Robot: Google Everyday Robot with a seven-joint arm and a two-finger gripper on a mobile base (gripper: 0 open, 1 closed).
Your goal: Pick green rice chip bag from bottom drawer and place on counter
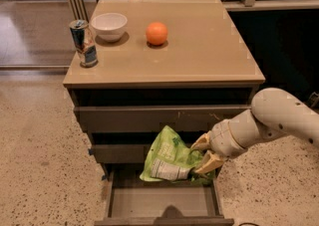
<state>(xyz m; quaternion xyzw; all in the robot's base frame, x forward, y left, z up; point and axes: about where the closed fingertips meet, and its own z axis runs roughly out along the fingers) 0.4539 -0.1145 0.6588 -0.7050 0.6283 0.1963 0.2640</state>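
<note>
Gripper (197, 158): two tan fingers (202, 143), closed in a pinch on the right edge of the green rice chip bag (167, 160); it is carried on a white, rounded arm (271, 118) that is cut off at the right border.

Green rice chip bag: crumpled light-green foil with a white label panel and darker green marks; the print cannot be read. It is held at the rear of the open bottom drawer (159, 202), in front of the drawer above; it hangs clear of the drawer floor.

Bottom drawer: grey-brown with a flat floor; its front is cut off below.

Counter (199, 51): smooth, glossy beige slab. A white bowl (109, 25), an orange (156, 33) and a blue-and-silver can (83, 43) with illegible lettering are set on it.
</note>
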